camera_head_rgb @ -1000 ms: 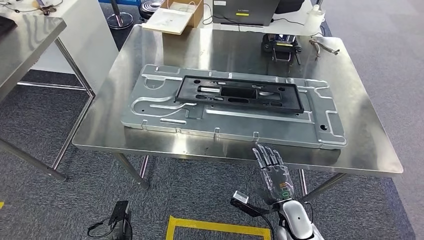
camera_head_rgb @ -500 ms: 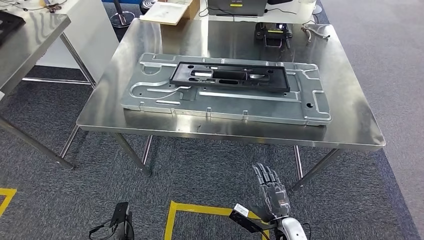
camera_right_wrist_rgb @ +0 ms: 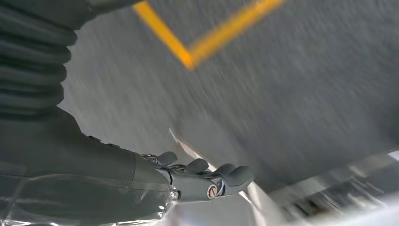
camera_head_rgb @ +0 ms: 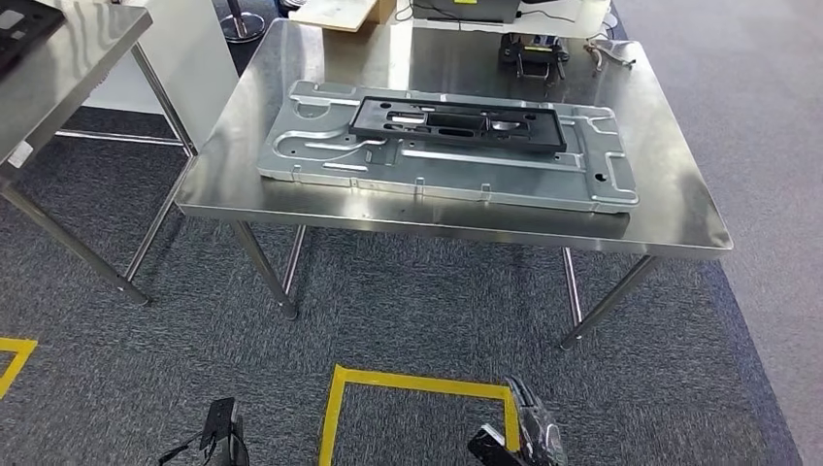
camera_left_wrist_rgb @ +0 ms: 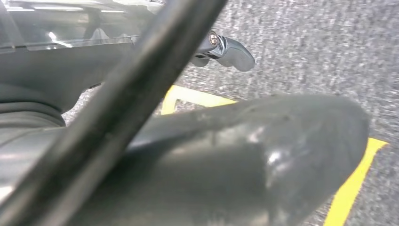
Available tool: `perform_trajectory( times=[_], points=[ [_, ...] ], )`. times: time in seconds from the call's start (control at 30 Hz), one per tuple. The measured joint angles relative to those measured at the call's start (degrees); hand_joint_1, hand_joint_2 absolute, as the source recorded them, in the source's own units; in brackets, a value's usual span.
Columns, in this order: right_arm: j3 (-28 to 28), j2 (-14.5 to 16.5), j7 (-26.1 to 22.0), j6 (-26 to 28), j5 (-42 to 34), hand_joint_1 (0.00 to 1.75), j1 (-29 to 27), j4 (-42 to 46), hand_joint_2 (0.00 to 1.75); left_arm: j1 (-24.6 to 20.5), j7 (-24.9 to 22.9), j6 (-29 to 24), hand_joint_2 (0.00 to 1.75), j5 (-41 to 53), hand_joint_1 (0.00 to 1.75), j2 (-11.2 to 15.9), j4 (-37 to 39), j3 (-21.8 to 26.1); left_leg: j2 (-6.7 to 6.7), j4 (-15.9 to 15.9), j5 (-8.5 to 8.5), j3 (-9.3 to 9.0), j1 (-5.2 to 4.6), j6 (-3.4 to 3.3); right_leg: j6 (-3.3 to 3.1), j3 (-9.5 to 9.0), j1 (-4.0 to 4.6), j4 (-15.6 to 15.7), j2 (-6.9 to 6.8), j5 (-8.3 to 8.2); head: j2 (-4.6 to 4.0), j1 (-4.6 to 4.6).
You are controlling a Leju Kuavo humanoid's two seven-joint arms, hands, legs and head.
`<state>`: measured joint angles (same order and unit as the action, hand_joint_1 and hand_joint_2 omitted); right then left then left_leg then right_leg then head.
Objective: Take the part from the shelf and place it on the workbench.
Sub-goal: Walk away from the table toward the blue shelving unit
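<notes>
Right hand low, part on the workbench

The right hand's [camera_right_wrist_rgb: 197, 181] fingers [camera_right_wrist_rgb: 235, 175] lay straight, slightly apart, holding nothing; the wrist view showed this, the head view much of the hand. The black part [camera_head_rgb: 456, 122] lay well apart, upper centre, on the workbench [camera_head_rgb: 670, 209].

Right hand [camera_head_rgb: 533, 442] cut off by the head view's lower edge at 6 o'clock; wrist and arm out of frame. Left hand [camera_left_wrist_rgb: 226, 160] blurred, too close; grip unreadable. Carpet [camera_right_wrist_rgb: 291, 89] motion-smeared. Clutter [camera_head_rgb: 529, 53] at table's 12 o'clock, possibly tools.
</notes>
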<state>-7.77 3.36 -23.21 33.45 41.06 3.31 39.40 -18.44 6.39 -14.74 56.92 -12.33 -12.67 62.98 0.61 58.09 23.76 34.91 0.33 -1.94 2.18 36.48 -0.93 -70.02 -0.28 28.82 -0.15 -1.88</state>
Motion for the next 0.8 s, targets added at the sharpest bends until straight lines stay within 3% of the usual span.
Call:
perform_trajectory(
  times=[0.07, 0.13, 0.2, 0.23, 0.3, 0.37, 0.4, 0.43, 0.5, 0.57, 0.6, 0.63, 0.7, 0.73, 0.8],
  points=[
    [2.61, 0.17, -1.62, -1.96, -3.01, 0.0, 1.12, -5.1, 0.0, 0.19, 0.33, -0.11, 0.0, -0.74, 0.0, 0.03, -0.02, -0.4, -0.01, 0.39, -0.95, 1.32, -0.19, 0.55, -0.62, -5.9, 0.26, 8.1, 0.01, 0.23, 0.0, -0.01],
    [5.12, 0.2, -1.48, -3.49, -4.94, 0.0, 1.98, -9.83, 0.0, 0.3, 0.54, -0.19, 0.0, -1.36, 0.0, 0.08, -0.04, -0.62, 0.05, 0.39, -2.02, 1.97, -0.27, 1.23, -1.24, -8.55, 0.61, 12.78, 0.07, 1.47, 0.0, -0.01],
    [7.58, 0.24, -0.14, -4.75, -6.21, 0.0, 2.26, -14.11, 0.0, 0.52, 0.64, -0.24, 0.0, -1.85, 0.0, 0.23, -0.06, -0.78, -0.04, 0.33, -2.54, 2.33, -0.23, 1.91, -1.89, -8.11, 0.51, 13.43, -0.05, 0.8, 0.0, -0.02],
    [8.69, 0.26, 0.71, -5.3, -6.68, 0.0, 2.28, -15.86, 0.0, 0.69, 0.66, -0.26, 0.0, -2.07, 0.0, 0.33, -0.07, -0.85, -0.12, 0.98, -1.53, 2.72, -0.18, 2.24, -2.34, -7.67, 0.4, 13.55, -0.19, 0.23, 0.0, -0.02],
    [10.64, 0.2, 2.1, -6.46, -7.74, 0.0, 2.23, -18.67, 0.0, 1.03, 0.67, -0.3, 0.0, -2.44, 0.0, 0.54, -0.09, -0.96, -0.26, 5.7, 3.63, 4.2, 0.05, 2.81, -3.2, -6.39, 0.28, 13.62, -0.44, -1.04, 0.0, -0.02],
    [12.44, 0.02, 3.03, -7.67, -9.1, 0.0, 2.12, -20.75, 0.0, 1.22, 0.72, -0.32, 0.0, -2.82, 0.0, 0.63, -0.09, -1.15, -0.25, 13.0, 8.66, 5.61, 0.23, 3.22, -3.57, -4.7, 0.44, 13.33, -0.45, -2.19, 0.0, -0.02],
    [13.3, -0.08, 3.37, -8.22, -9.81, 0.0, 2.0, -21.6, 0.0, 1.27, 0.77, -0.32, 0.0, -3.0, 0.0, 0.69, -0.09, -1.27, -0.25, 15.52, 9.35, 5.59, 0.27, 3.32, -3.54, -3.78, 0.52, 13.1, -0.45, -2.74, 0.0, -0.02],
    [14.16, -0.16, 3.66, -8.63, -10.47, 0.0, 1.82, -22.3, 0.0, 1.31, 0.81, -0.33, 0.0, -3.16, 0.0, 0.74, -0.1, -1.39, -0.25, 16.3, 8.73, 4.75, 0.27, 3.3, -3.5, -2.83, 0.59, 12.85, -0.44, -3.28, 0.0, -0.02],
    [15.9, -0.32, 4.01, -9.17, -11.43, 0.0, 1.47, -23.38, 0.0, 1.34, 0.91, -0.38, 0.0, -3.42, 0.0, 0.87, -0.11, -1.62, -0.29, 12.26, 5.84, 0.29, 0.19, 2.85, -3.32, -0.99, 0.71, 12.32, -0.4, -4.37, 0.0, -0.02],
    [17.28, -0.4, 4.28, -9.6, -12.05, 0.0, 1.29, -24.07, 0.0, 1.23, 1.03, -0.5, 0.0, -3.57, 0.0, 1.11, -0.26, -1.77, -0.36, 4.0, 5.65, -5.62, -0.13, 1.98, -2.92, 0.31, 0.8, 11.96, -0.36, -5.4, 0.0, -0.02],
    [17.9, -0.46, 4.59, -10.04, -12.6, 0.0, 1.26, -24.35, 0.0, 1.17, 1.11, -0.58, 0.0, -3.71, 0.0, 1.21, -0.35, -1.8, -0.39, 0.9, 6.24, -7.46, -0.37, 1.63, -2.62, 0.65, 0.75, 11.96, -0.39, -5.95, 0.0, -0.02],
    [18.61, -0.56, 5.12, -10.7, -13.38, 0.0, 1.23, -24.62, 0.0, 1.14, 1.21, -0.68, 0.0, -3.88, 0.0, 1.29, -0.44, -1.82, -0.39, -1.01, 6.84, -8.3, -0.59, 1.34, -2.26, 0.82, 0.65, 12.08, -0.48, -6.48, 0.0, -0.03],
    [20.52, -0.93, 6.94, -12.34, -15.09, 0.0, 0.99, -25.28, 0.0, 1.28, 1.34, -0.84, 0.0, -4.2, 0.0, 1.28, -0.48, -1.83, -0.4, -2.12, 6.06, -8.04, -0.61, 0.63, -1.47, 0.9, 0.45, 12.46, -0.61, -7.24, 0.0, -0.03],
    [21.51, -1.13, 8.26, -13.12, -15.71, 0.0, 0.78, -25.61, 0.0, 1.35, 1.34, -0.89, 0.0, -4.25, 0.0, 1.25, -0.49, -1.85, -0.46, -2.5, 5.47, -7.75, -0.46, 0.14, -1.13, 1.1, 0.39, 12.13, -0.53, -6.59, 0.0, -0.02],
    [23.01, -1.54, 10.63, -14.04, -16.35, 0.0, 0.2, -26.18, 0.0, 1.42, 1.23, -0.92, 0.0, -4.22, 0.0, 1.19, -0.49, -1.96, -0.7, -2.96, 4.12, -6.84, -0.18, -0.7, -0.65, 2.31, 0.23, 8.54, -0.19, -2.35, 0.0, -0.01]
  ],
)
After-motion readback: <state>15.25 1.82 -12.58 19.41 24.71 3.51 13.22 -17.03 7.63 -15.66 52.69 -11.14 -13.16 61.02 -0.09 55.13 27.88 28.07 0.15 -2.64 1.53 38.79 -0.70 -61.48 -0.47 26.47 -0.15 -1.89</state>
